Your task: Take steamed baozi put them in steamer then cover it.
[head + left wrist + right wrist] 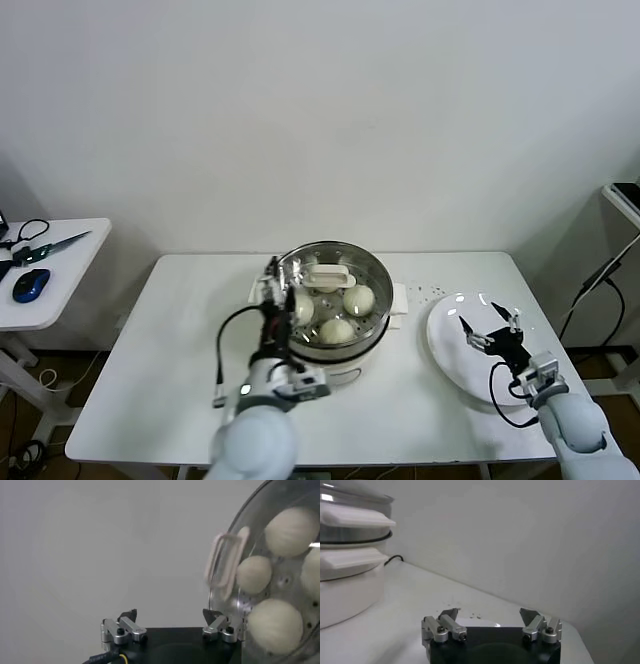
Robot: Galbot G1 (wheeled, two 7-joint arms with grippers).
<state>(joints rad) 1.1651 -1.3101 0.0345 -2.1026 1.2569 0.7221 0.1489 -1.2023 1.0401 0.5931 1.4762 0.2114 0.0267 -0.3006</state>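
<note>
On the far left, a small white side table (55, 275) carries a blue computer mouse (30, 285) and a dark pair of scissors (45, 245). Next to it stands the large white rectangular table (150, 370) that bears the work.

Near the middle of that table sits the round shiny stainless-steel steamer (333, 300) on its white electric base. Through the round transparent glass cover (330, 278) with its white centre handle, which lies on top of the pot, smooth cream-white steamed baozi (359, 297) show on the perforated tray; the left wrist view shows four of them (291, 531) under the glass.

At the steamer's left rim hangs the left pincer (270, 292), its jaws spread wide and holding nothing. In the left wrist view the left pincer (171, 625) has one fingertip close against the cover's (250, 545) metal rim, the other well out to the side; whether it touches the rim cannot be told.

Right of the steamer, a few dark specks dot the table, and then comes a flat round white plate (450, 355) near the right edge. Over that plate hovers the right pincer (490, 325), jaws wide apart and empty. The right wrist view shows the right pincer (491, 625) with the steamer (350, 555) well off to one side.
</note>
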